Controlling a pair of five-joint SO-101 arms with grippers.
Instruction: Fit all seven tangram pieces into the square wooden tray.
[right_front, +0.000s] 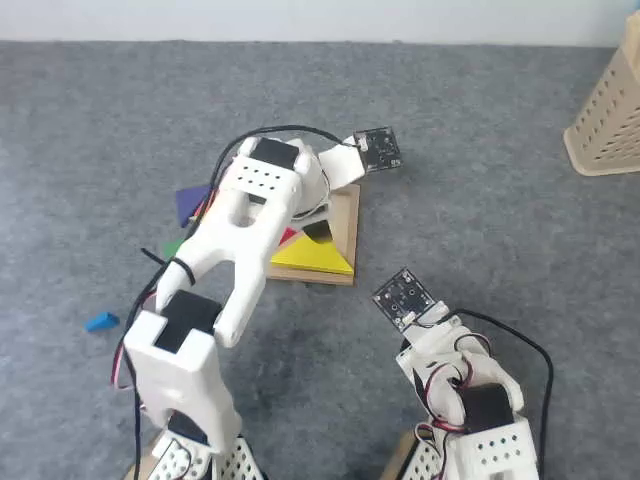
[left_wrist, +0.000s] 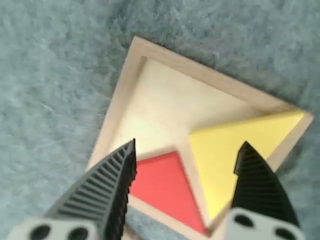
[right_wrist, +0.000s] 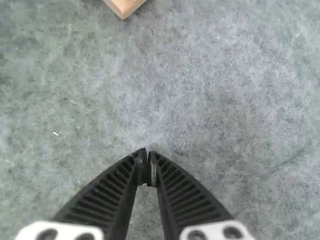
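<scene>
Two pieces lie in the tray (left_wrist: 125, 85): yellow triangle (left_wrist: 235, 155) and red piece (left_wrist: 167, 185), edge to edge in one corner; rest of tray floor is bare wood. L hand (left_wrist: 188, 147) hangs over them, fingers spread wide, nothing between. In high view the L arm (right_front: 240, 240) stretches across the tray and covers most of it. At least four pieces lie on the counter (right_wrist: 225, 90): purple and orange pieces at 9 o'c of the tray, green piece (right_front: 172, 247) at approx 8, partly under the arm, and blue piece (right_front: 101, 322) farther out at 8, well apart. R hand (right_wrist: 147, 155) is clenched, tips touching, holding nothing, over grey counter at 5 o'c of the tray, near its corner. Beige slotted bin (right_front: 610, 110) at 2 o'c, well apart.
</scene>
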